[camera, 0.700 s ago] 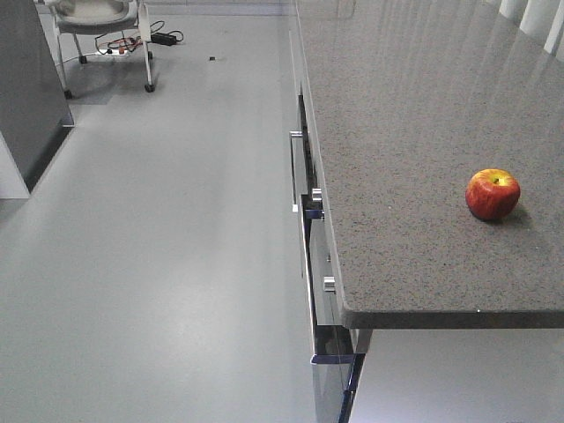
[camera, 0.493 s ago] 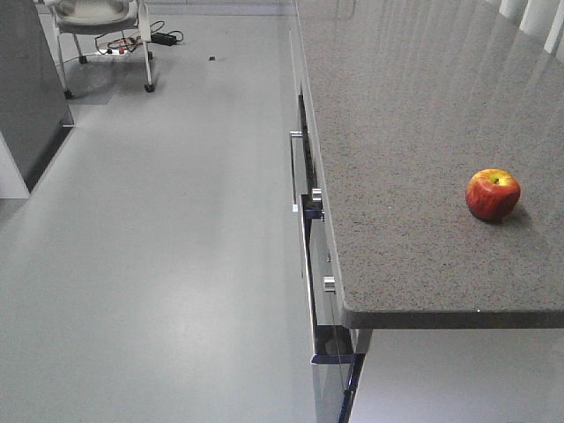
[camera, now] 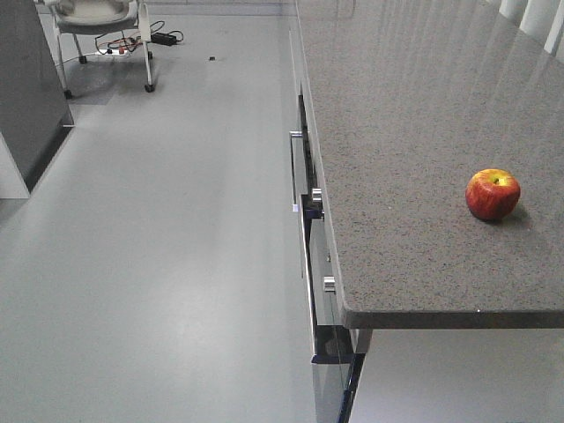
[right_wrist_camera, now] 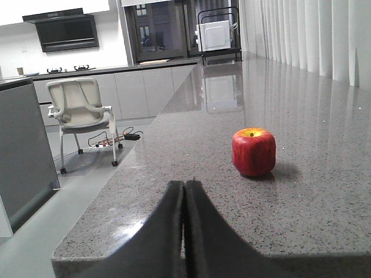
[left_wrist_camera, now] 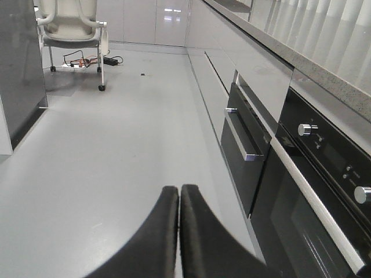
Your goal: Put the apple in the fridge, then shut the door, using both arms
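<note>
I see the pale grey floor [camera: 159,264] filling the left half of the front view. The long speckled grey countertop [camera: 414,115] runs along the right. At the far left edge stands the dark grey fridge [camera: 26,79], well apart from the counter; I cannot tell from here how its door sits. Under the countertop's near edge, the left wrist camera shows me a black built-in oven [left_wrist_camera: 313,191] with silver knobs and a bar handle. A white office chair [camera: 97,18] is parked at the far end of the floor, with a power strip [camera: 163,38] and cables lying just beside it.

My left gripper [left_wrist_camera: 179,191] is held high over the floor beside the oven front, its two black fingers pressed together on nothing. My right gripper [right_wrist_camera: 184,184] is clenched the same way and empty, level with the countertop's near edge.

The apple [camera: 493,194] sits upright on the countertop toward its right side, untouched, ahead of the right gripper and slightly to its right [right_wrist_camera: 254,152].
</note>
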